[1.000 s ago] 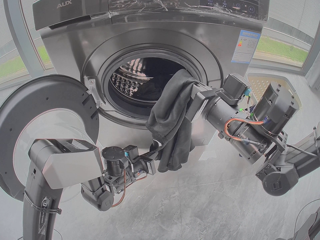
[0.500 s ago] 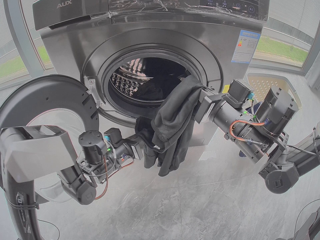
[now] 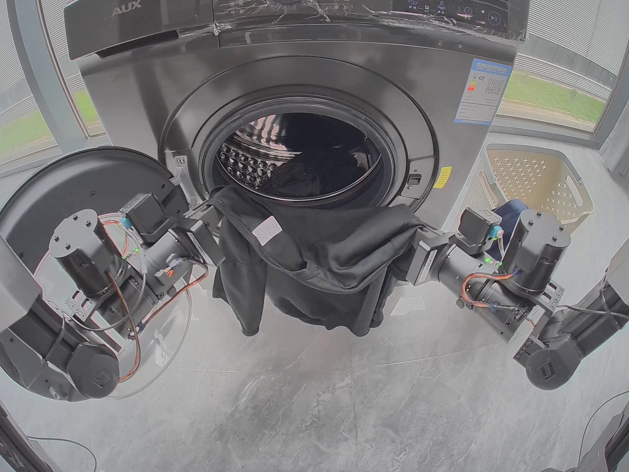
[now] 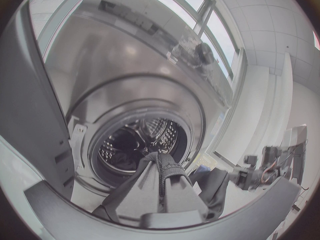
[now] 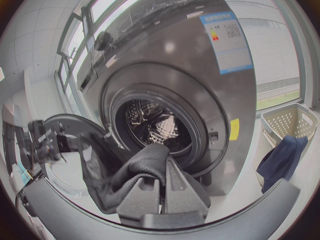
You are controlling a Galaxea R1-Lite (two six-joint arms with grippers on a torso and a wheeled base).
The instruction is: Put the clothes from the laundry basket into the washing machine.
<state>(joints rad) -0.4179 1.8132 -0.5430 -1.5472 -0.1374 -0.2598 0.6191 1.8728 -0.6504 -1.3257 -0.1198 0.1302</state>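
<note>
From the head view I cannot see my fingertips well, because the black garment (image 3: 314, 244) folds over them. The wrist views show more. The left gripper (image 4: 162, 174) is pinched tight on one end of the garment. The right gripper (image 5: 163, 180) is pinched tight on the other end. The garment hangs stretched between the two, just in front of the washing machine (image 3: 341, 60) and below its round opening. Its sagging part hides the low front of the machine.

I count two grippers, one garment held, one blue cloth (image 5: 283, 159), one basket and one machine.

The door (image 3: 72, 185) stands open on the left, partly behind my left arm. Inside the drum (image 3: 255, 155) lies a dark heap (image 3: 308, 175), and I cannot tell how many pieces it is. The laundry basket (image 3: 563, 185) stands to the right of the machine, partly hidden by my right arm. The blue cloth hangs over its rim.
</note>
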